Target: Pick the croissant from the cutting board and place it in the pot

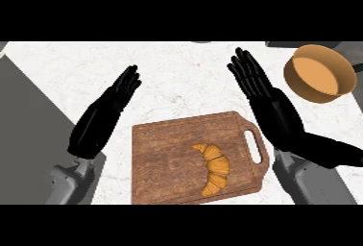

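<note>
The croissant [214, 168] lies on the cutting board [163, 153], long axis running roughly away from the robot — nearer the right hand [261, 89], whose straight fingers [248, 69] hold nothing. The left hand [113, 103] is straight-fingered too; the pot [343, 67], seemingly empty, stands far right.

head view | from robot's head | steeply down on counter [184, 72] | near | single view

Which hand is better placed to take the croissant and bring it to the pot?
Probably the right hand. The croissant lies on the right half of the cutting board, and the pot stands at the far right, on that hand's side. The left hand is left of the board, farther from both.
</note>
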### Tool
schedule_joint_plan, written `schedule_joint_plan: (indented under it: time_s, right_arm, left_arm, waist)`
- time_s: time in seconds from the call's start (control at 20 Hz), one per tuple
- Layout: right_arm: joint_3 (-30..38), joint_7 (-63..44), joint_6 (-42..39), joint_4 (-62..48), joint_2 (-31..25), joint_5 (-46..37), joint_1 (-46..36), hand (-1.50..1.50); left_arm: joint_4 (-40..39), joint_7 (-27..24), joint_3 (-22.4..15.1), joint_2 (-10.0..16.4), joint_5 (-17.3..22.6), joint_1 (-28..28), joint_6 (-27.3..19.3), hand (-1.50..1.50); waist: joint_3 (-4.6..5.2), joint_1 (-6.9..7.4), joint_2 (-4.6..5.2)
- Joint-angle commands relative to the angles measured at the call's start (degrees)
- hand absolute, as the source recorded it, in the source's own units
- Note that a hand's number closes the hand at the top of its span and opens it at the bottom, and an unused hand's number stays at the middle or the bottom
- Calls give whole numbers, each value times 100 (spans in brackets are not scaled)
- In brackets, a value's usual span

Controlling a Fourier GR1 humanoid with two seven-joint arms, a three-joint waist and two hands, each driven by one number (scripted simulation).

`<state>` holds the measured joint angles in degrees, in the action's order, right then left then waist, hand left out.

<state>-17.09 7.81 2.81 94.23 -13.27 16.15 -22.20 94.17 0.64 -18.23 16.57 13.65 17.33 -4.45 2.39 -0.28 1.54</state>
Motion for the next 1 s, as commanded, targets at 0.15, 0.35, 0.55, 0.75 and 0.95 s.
schedule_joint_plan:
  time_s: [0.15, 0.35, 0.55, 0.75, 0.95]
  right_arm:
    - [71, -166, -2103, -481, -674, 1110, -790, 150]
    - [368, 327, -2208, -828, -2078, -555, -1157, 150]
    - [248, 2116, -3049, -1449, -2119, -738, -820, -150]
    - [184, 3584, -3533, -1816, -2380, -1226, -724, -150]
    - [-18, 3968, -3481, -1917, -2929, -1996, -976, -150]
  left_arm:
    - [184, -125, 485, -138, -214, -494, -678, 0]
    - [-72, -31, 875, -441, -310, -393, -1077, 0]
    - [-228, 64, 1250, -360, -345, -302, -924, 0]
    - [-183, 147, 1419, -531, -533, -396, -906, 0]
    - [49, 358, 1689, -480, -450, -577, -561, 0]
  waist:
    - [-257, 452, -19]
    - [-244, 402, 35]
    - [-270, 380, 26]
    - [-269, 315, -19]
    - [-251, 286, -80]
